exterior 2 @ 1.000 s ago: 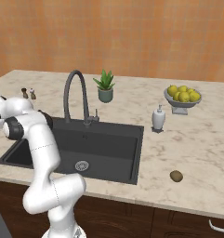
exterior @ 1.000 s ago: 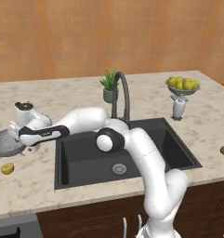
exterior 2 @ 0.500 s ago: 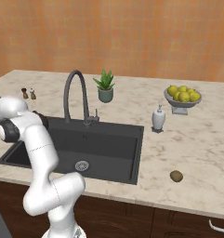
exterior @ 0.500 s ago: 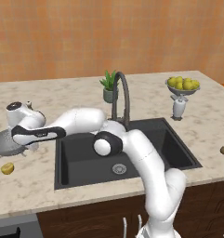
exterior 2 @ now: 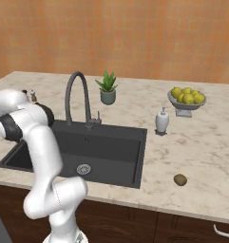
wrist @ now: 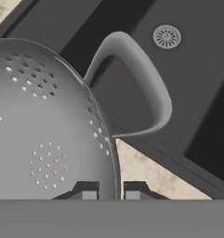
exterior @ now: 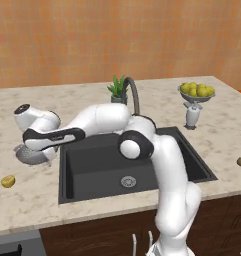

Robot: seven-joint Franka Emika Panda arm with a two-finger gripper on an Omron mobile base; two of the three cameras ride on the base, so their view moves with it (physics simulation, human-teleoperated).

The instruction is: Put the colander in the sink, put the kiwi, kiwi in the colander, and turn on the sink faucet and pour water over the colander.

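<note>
Colander (wrist: 43, 121) is held above the counter (exterior: 92, 210) just off the left edge of the sink (exterior: 97, 170), outside the basin. In the left base view its perforated silver body (exterior: 33, 155) shows below the hand. Hand view: bowl interior with hole clusters, one loop handle (wrist: 141, 88) projecting toward the sink, rim line running down between the two finger tips.

Gripper (wrist: 110, 190) closed on the colander rim, one finger tip inside the wall, one outside. Arm stretches from the base across the sink's left half to reach it.

Sink basin dark, round silver drain (exterior: 128, 181) in its floor. Sink faucet (exterior 2: 78, 97) stands at the back edge of the sink, spout arched over the basin.

Golden kiwi (exterior: 8, 181) on the counter, left of the sink and nearer the front edge than the colander. Brown kiwi (exterior 2: 180, 179) on the counter right of the sink, near the front edge.

Behind the sink: potted plant (exterior 2: 107, 88). Right of the sink: soap dispenser (exterior 2: 162, 120), then footed bowl of lemons (exterior 2: 186, 98) further back.
</note>
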